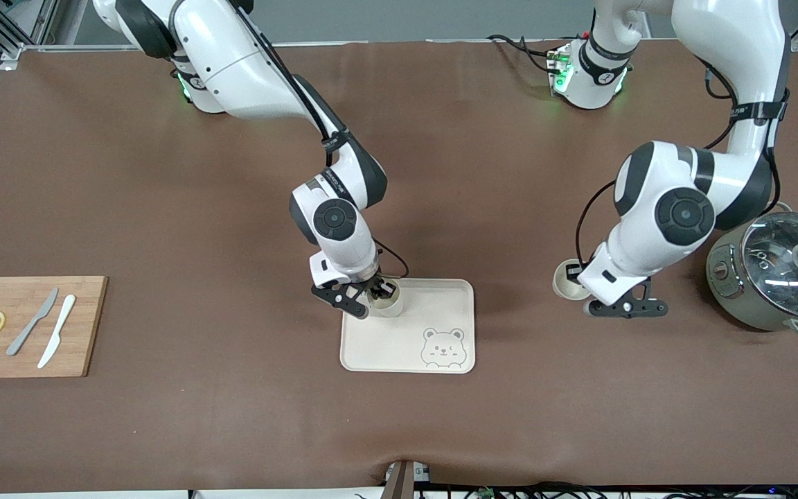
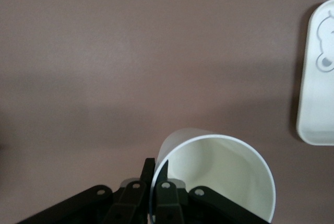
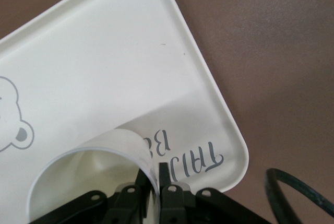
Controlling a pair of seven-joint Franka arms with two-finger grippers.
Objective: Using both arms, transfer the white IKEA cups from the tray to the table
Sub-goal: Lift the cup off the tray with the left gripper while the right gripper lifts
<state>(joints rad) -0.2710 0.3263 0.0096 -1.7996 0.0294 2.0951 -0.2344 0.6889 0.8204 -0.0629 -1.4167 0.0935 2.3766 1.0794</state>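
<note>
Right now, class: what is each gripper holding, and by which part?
Each pinches a white cup by its rim wall: the right gripper its cup over the bear tray, the left gripper its cup.

bare brown counter [image 1: 510,388] lies open between the cream bear-printed tray [image 1: 440,346] and the grey-green glass-lidded pot [image 1: 773,277], while most of the tray is free apart from the small cream-white cup [image 1: 391,302] at its corner.

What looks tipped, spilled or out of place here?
Nothing stands out. The right claw pinches the rim of one cup over a corner of the bear tray. The left claw pinches the other cup over bare table, between tray and pot. Both cups are upright; nothing spilled.
</note>
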